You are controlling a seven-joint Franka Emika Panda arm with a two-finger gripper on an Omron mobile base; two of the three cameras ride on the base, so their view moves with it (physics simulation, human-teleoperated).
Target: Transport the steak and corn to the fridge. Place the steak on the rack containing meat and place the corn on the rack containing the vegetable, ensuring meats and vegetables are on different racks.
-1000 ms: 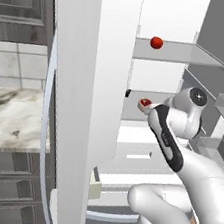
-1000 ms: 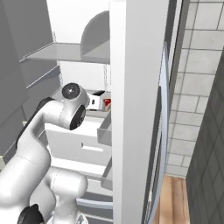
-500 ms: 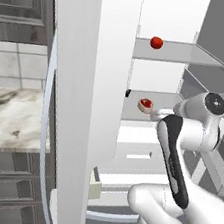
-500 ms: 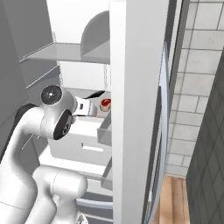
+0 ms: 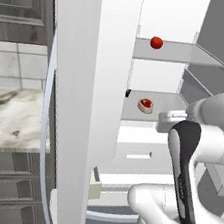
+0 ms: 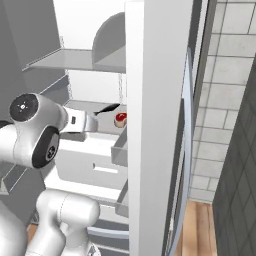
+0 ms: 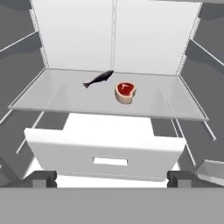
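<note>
The fridge [image 5: 83,79] stands open. On its lower glass rack [image 7: 61,98] lies the steak [image 7: 125,92], a red slab with a pale rim, next to a small dark fish [image 7: 98,79]. From the sides the steak [image 5: 145,105] [image 6: 120,119] rests free, a short way beyond my hand. One rack higher sits the vegetable [image 5: 156,42], a glossy red ball. My gripper [image 7: 112,178] is open and empty, held back in front of the white drawer [image 7: 105,153], level with the steak's rack. The corn is out of view.
The fridge door [image 6: 155,125] stands close on the right of my arm. A marble counter [image 5: 12,117] with dark drawers lies left of the fridge. A tiled wall [image 6: 220,100] is at the far right.
My arm has drawn back from the lower rack, its elbow swinging outward. The steak stays where it lay, and the jaws remain open.
</note>
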